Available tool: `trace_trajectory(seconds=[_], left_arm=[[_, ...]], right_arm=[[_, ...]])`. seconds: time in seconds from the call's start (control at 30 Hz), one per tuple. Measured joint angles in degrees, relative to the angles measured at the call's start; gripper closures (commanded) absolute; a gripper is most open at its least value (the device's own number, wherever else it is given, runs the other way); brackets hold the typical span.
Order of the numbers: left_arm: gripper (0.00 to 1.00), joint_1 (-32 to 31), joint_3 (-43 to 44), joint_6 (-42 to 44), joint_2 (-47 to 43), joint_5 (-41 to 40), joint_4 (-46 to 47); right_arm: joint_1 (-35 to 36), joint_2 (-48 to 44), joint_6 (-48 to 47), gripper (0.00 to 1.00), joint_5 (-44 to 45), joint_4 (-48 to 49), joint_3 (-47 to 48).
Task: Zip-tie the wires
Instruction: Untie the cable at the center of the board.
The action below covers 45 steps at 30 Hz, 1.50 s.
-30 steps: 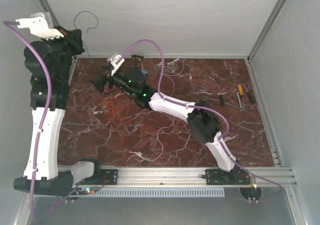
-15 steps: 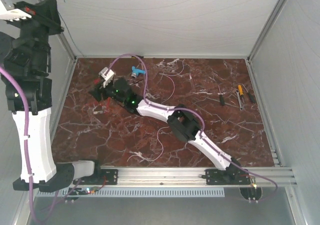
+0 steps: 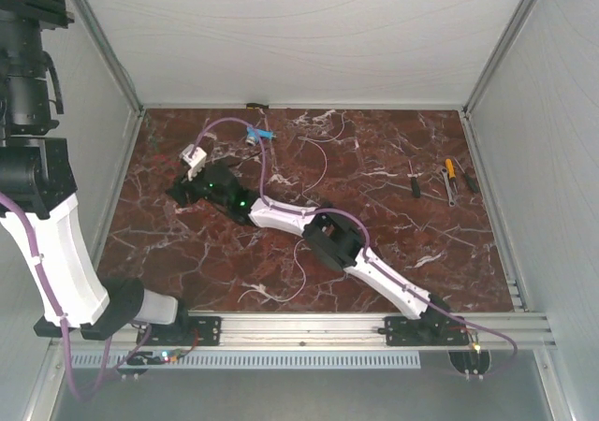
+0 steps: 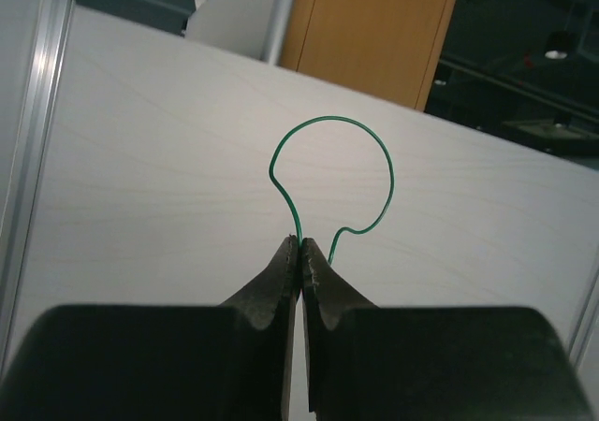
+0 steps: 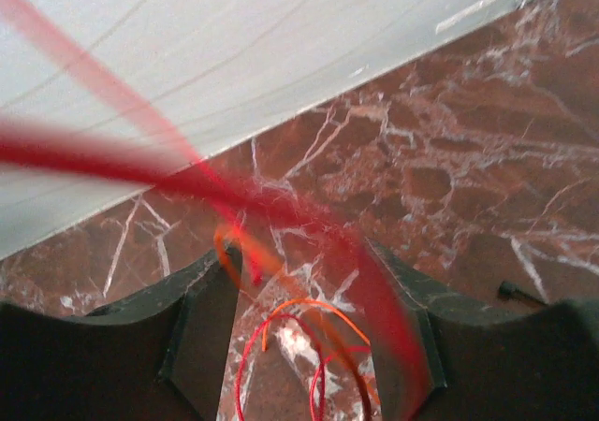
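A white wire (image 3: 302, 269) curls near the front edge of the table (image 3: 440, 253), beside the right arm. This arm lies low and reaches toward the far left. The right tool (image 3: 180, 195) has its fingers apart, and red and orange wires (image 5: 295, 341) lie on the table between them. Blurred red strands cross just before the camera. A blue piece (image 3: 256, 133) lies near the back wall. The left tool (image 4: 299, 243), lifted high, is pressed together on a thin green wire (image 4: 374, 150) looping above it.
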Motion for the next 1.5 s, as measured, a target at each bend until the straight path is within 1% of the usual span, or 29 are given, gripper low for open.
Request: trace_trajectory(seconds=[0.07,0.13,0.23,0.27,0.33,0.37,0.4,0.43,0.57,0.8,0.97,1.13,1.2,1.37,1.5], left_arm=[[1.0,0.0,2.23,-0.07,0.7,0.04,0.13],[1.0,0.0,4.17,-0.24,1.27,0.28,0.22],[1.0,0.0,5.18,-0.46,1.42,0.72,0.35],[1.0,0.0,5.11,-0.44,1.33,0.74,0.44],[1.0,0.0,4.17,-0.26,1.01,0.7,0.7],[1.0,0.0,3.17,0.02,0.7,0.59,0.79],[1.0,0.0,2.01,0.24,0.33,0.42,0.98],[1.0,0.0,0.28,0.61,-0.13,-0.04,1.27],[1.0,0.0,-6.95,2.4,-1.64,-2.78,2.12],[1.0,0.0,-20.57,5.38,-2.47,-9.27,3.58],[1.0,0.0,-25.05,5.97,-2.43,-11.08,3.56],[1.0,0.0,-25.22,5.25,-3.04,-10.62,3.63],[1.0,0.0,-24.98,4.7,-3.5,-10.23,3.56],[1.0,0.0,-22.45,3.39,-3.76,-9.03,3.23],[1.0,0.0,-20.61,2.29,-3.82,-7.85,3.06]], right_arm=[[0.31,0.61,0.02,0.46,0.02,-0.72,0.0],[0.5,0.76,0.07,0.39,0.04,-1.9,0.0],[0.61,0.76,0.2,0.25,0.0,-2.58,0.02],[0.63,0.74,0.2,0.2,-0.04,-2.84,0.02],[0.63,0.68,0.15,0.15,-0.44,-3.54,0.0],[0.61,0.52,0.04,0.11,-0.76,-4.09,-0.04],[0.61,0.13,-0.04,0.05,-0.98,-4.76,-0.26],[0.61,-0.68,-0.11,0.02,-1.31,-5.6,-1.09],[0.63,-7.32,-0.61,0.02,-2.01,-8.02,-7.91],[0.63,-24.92,-3.89,0.02,-4.7,-9.16,-22.8],[0.35,-33.73,-8.72,0.02,-7.87,-6.84,-33.18],[-1.11,-34.64,-10.99,0.03,-12.33,-5.14,-38.77],[-2.16,-33.94,-11.26,0.05,-14.69,-4.61,-38.84],[-4.28,-31.65,-12.17,0.14,-20.11,-2.62,-37.35],[-4.63,-29.44,-13.11,0.13,-23.61,-0.68,-36.7]])
